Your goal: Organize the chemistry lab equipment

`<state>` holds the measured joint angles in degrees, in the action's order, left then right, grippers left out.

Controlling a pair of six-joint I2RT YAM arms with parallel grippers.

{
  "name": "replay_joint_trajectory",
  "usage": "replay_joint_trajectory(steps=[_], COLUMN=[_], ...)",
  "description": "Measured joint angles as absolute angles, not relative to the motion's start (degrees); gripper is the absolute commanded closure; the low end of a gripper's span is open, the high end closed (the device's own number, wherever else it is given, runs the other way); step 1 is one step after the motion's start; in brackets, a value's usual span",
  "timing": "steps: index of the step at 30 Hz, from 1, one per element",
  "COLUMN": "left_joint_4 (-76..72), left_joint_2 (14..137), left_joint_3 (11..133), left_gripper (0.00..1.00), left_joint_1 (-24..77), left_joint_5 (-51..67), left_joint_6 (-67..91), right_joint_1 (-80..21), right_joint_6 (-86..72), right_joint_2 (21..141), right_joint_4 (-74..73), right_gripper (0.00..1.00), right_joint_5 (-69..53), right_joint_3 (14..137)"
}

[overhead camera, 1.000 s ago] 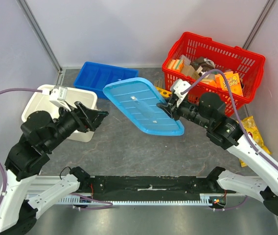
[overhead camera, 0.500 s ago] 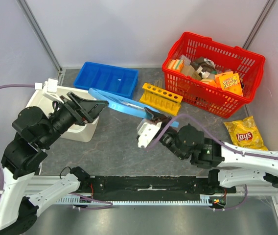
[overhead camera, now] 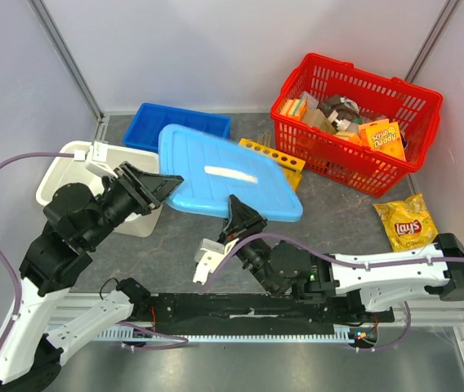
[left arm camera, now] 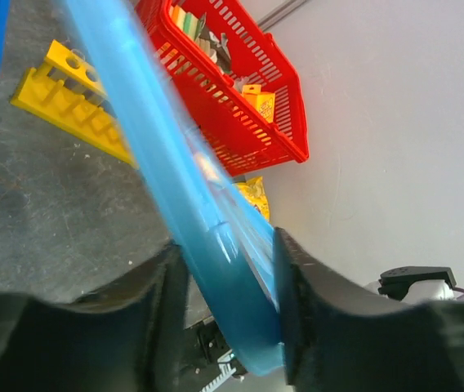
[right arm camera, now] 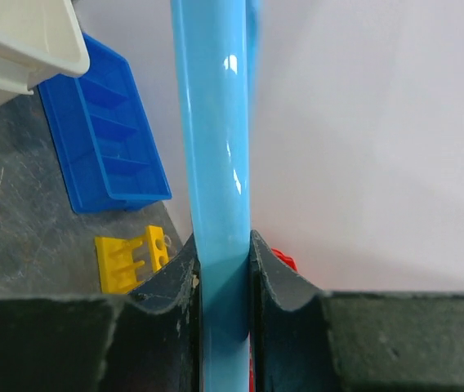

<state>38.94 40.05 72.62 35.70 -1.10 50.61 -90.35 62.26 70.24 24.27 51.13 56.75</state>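
Only close-up: right claw [right arm camera: 224,247] clamps lid [right arm camera: 211,122].

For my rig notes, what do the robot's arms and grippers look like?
The left arm and right arm share white shells and black rounded joints. The left gripper and right gripper each have two black fingers, with a white camera block at the wrist. A purple cable runs along each.

I work in a robot test cell: bare grey walls [overhead camera: 216,49], aluminium corner posts [overhead camera: 66,57], a test-tube rack [overhead camera: 281,157] on the bench [overhead camera: 175,237].
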Motion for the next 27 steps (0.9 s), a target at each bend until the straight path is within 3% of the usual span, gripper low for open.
replay_joint_trajectory(steps=[2, 5, 7, 10, 15, 18, 23, 27], left_joint_4=[37.6, 35.1, 33.3, 31.7, 29.7, 30.3, 31.4, 31.4], left_joint_2=[39.3, 37.0, 35.0, 33.2, 33.4, 33.9, 34.4, 34.2], left_joint_3=[71.2, 68.0, 65.7, 62.5, 60.4, 60.4, 60.7, 61.8], left_gripper=[0.80, 0.98, 0.98, 0.98, 0.98, 0.98, 0.98, 0.98], left_joint_1=[35.7, 35.9, 36.1, 36.1, 36.1, 36.0, 35.8, 35.8], left_joint_5=[-1.1, -0.4, 0.1, 0.5, -0.7, -3.1, -5.7, -5.9], left_joint_6=[51.5, 52.9, 53.1, 52.2, 44.7, 40.4, 35.3, 33.7], right_joint_1=[-90.5, -90.4, -90.4, -90.0, -88.0, -85.2, -79.4, -67.5], right_joint_6=[62.5, 60.9, 58.8, 54.1, 40.7, 31.2, 15.6, 2.4], right_joint_2=[71.1, 72.1, 72.2, 72.1, 69.6, 67.2, 63.4, 61.5], right_joint_4=[24.1, 21.8, 21.1, 19.1, 10.7, 4.5, -2.5, -5.2], right_gripper=[0.76, 0.68, 0.59, 0.28, 0.10, 0.04, 0.03, 0.03], right_joint_5=[51.4, 51.6, 50.8, 49.5, 43.7, 37.8, 27.4, 16.2], right_joint_3=[56.3, 56.0, 55.3, 54.5, 54.4, 55.2, 56.3, 56.3])
